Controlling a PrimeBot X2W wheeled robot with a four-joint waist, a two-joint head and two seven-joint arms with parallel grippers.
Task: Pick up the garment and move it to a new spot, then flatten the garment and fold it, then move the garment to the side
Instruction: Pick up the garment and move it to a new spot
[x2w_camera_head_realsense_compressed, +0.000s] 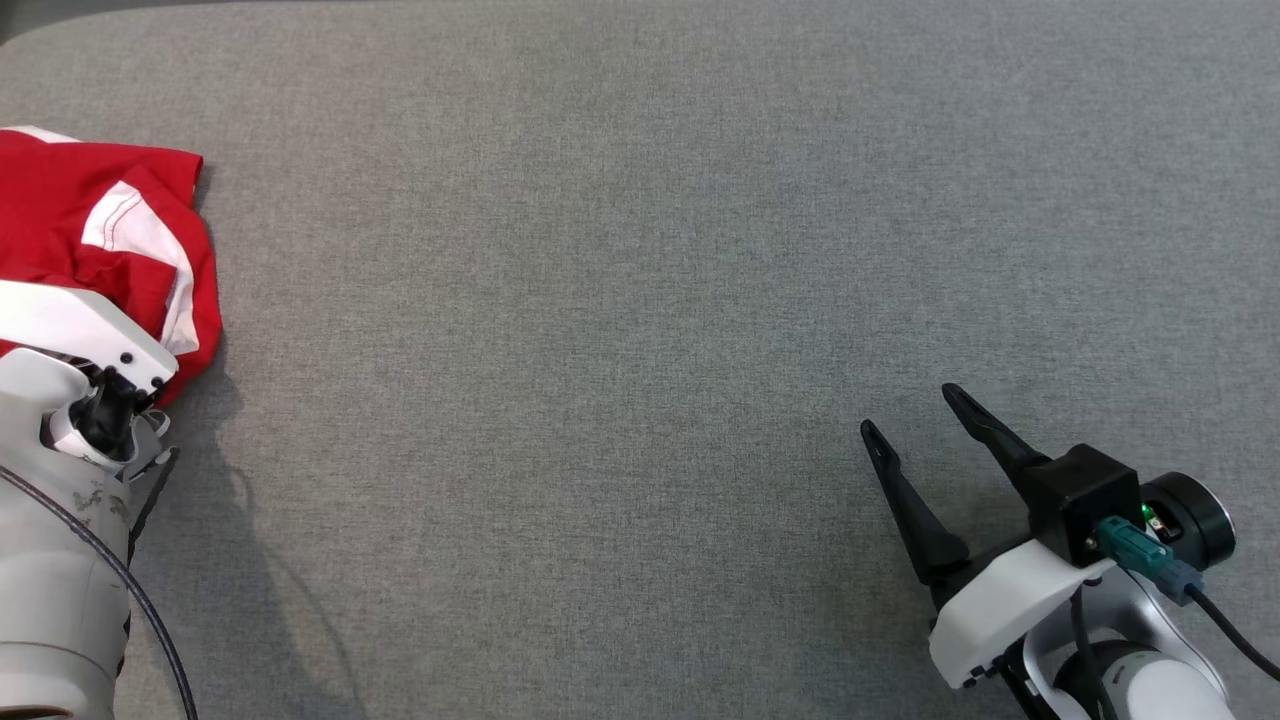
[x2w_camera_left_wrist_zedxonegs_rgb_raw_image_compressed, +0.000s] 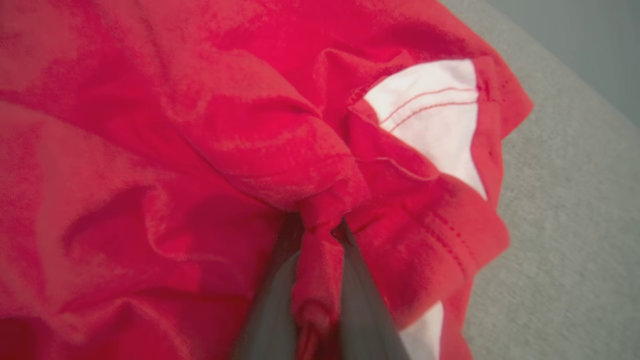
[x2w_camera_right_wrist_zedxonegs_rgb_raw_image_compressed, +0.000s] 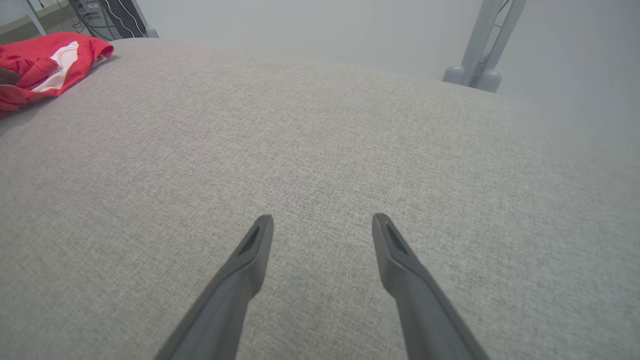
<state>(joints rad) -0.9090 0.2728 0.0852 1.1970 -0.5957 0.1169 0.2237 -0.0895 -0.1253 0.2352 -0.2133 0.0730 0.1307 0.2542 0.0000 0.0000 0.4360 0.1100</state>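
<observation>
Left arm clamped on cloth, right arm open and free.
In the head view the left arm (x2w_camera_head_realsense_compressed: 50, 560) rises at 8 o'clock, its white wrist over the garment (x2w_camera_head_realsense_compressed: 60, 200). The left gripper (x2w_camera_left_wrist_zedxonegs_rgb_raw_image_compressed: 320, 225) has its jaws pinched tight on a red fold. The right gripper (x2w_camera_head_realsense_compressed: 910, 408) sits at 4 o'clock, jaws spread wide, pointing toward 11 o'clock, holding nothing.
</observation>
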